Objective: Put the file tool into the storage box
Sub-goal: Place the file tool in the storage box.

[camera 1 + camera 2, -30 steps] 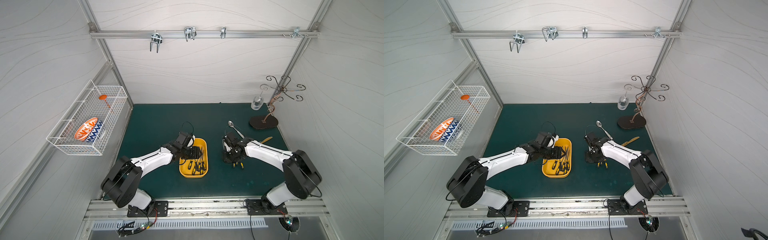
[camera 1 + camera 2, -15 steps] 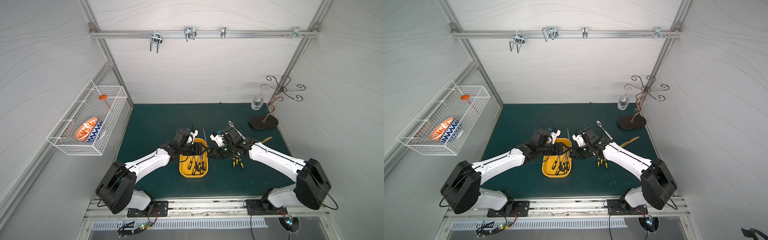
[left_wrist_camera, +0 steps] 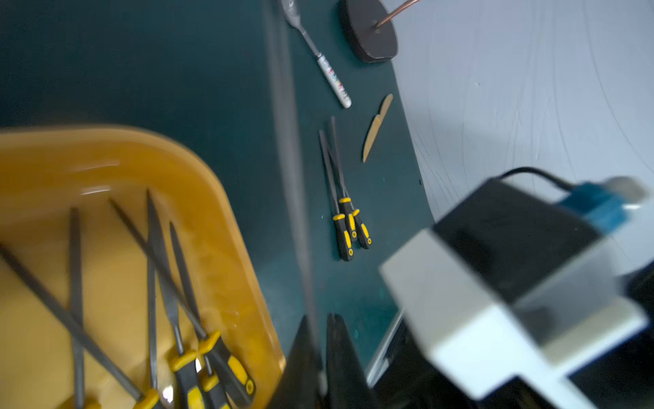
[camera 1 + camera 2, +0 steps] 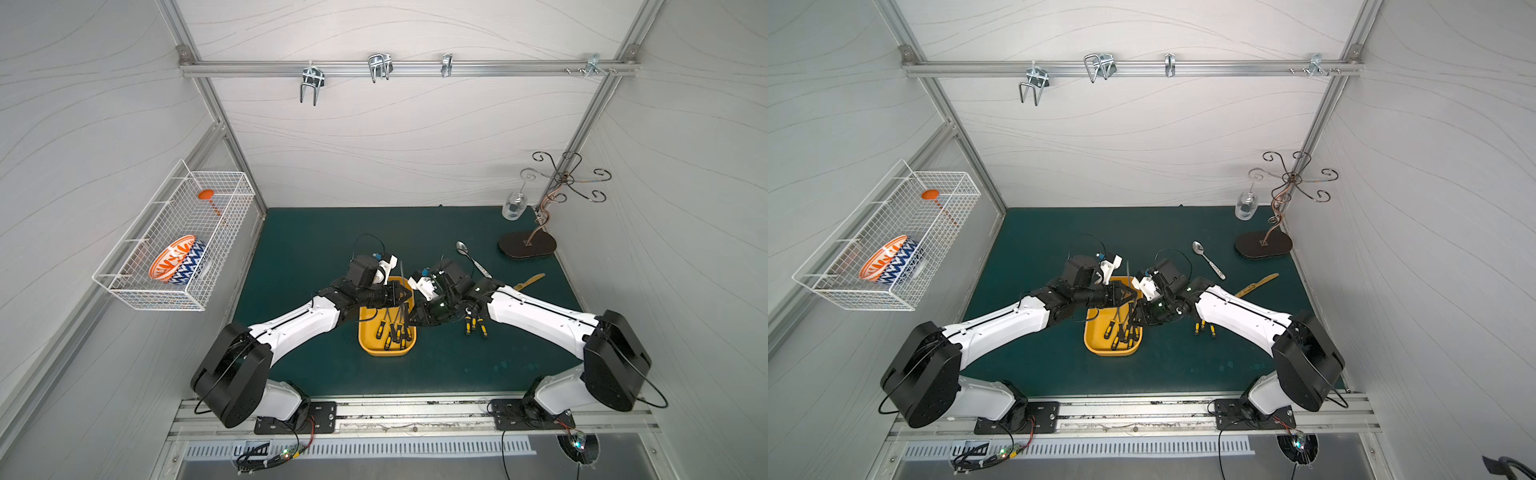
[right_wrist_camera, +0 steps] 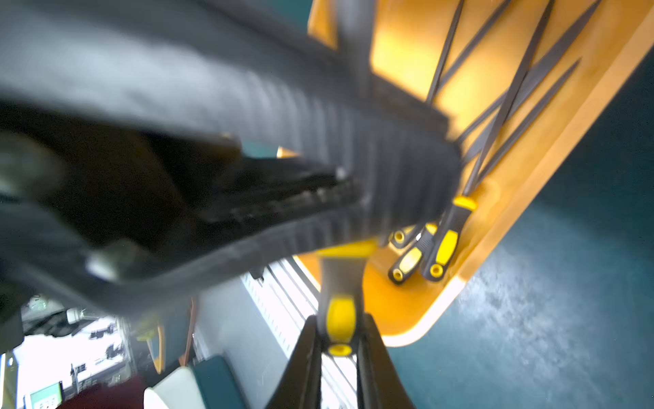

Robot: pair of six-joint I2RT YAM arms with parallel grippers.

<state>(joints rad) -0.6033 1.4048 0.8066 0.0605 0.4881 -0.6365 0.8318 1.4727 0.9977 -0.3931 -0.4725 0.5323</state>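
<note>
At the right claw, we find the file tool clamped by its handle. The left claw pinches its blade, by the yellow storage box rim. We advise releasing one claw first, then laying it flat among the stored files.

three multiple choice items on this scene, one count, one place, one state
1. How many files lie loose on the green mat, outside the yellow storage tray? A) one B) three C) six
2. Where is the patterned bowl? A) in the white wire basket B) on the green mat C) in the yellow storage tray
3. The right pincer is: A) open, empty B) shut on the bowl C) shut on a file handle
Answers: 1 B, the left wrist view shows three handles; 2 A, both top views show it behind the wires; 3 C, the right wrist view shows the clamp.
</note>
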